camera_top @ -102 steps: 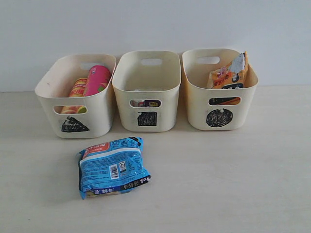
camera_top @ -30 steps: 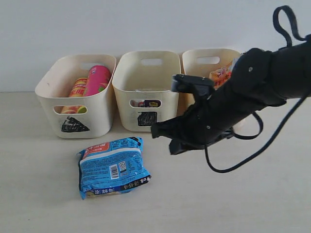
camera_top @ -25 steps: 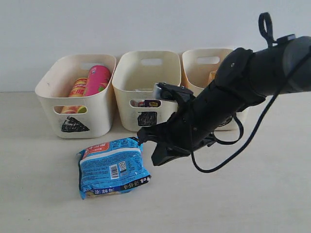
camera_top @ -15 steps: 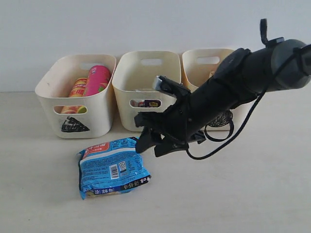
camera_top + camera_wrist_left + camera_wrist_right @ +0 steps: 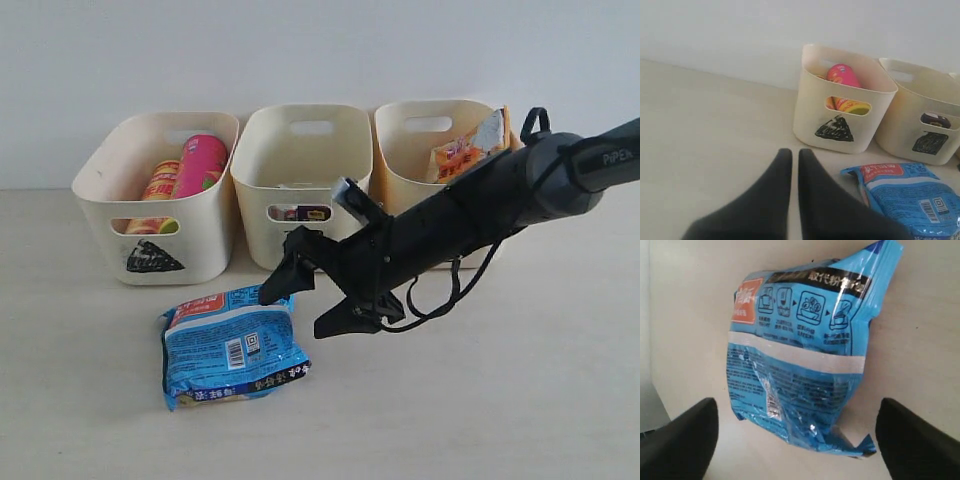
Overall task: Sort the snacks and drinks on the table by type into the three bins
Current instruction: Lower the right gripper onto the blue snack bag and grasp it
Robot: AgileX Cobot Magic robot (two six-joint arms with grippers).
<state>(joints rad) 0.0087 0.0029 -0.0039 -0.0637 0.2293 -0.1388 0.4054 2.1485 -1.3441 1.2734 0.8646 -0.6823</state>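
Exterior view: the black right claw (image 5: 297, 312) hangs low over a pale beige, faintly wood-grained table (image 5: 480, 400), its two fingers spread wide apart and gripping nothing. The blue crinkly packet (image 5: 232, 345) lies flat on the table just beside the claw; the right wrist view shows it framed between the parted fingers. Behind the claw stand three cream plastic bins in a row along a plain, pale grey wall (image 5: 300, 50). The square-marked bin (image 5: 260, 235) is nearest behind the claw. Something dark shows through its handle slot, perhaps a carton, but it is too small to be sure. The triangle-marked bin (image 5: 205, 240) holds a pink chip can (image 5: 200, 165) and a yellow chip can (image 5: 160, 180). The circle-marked bin (image 5: 405, 235), partly behind the arm, holds an orange-and-black bag (image 5: 465, 155). In the left wrist view the left claw (image 5: 794, 155) has its fingers pressed together, empty, above bare table.
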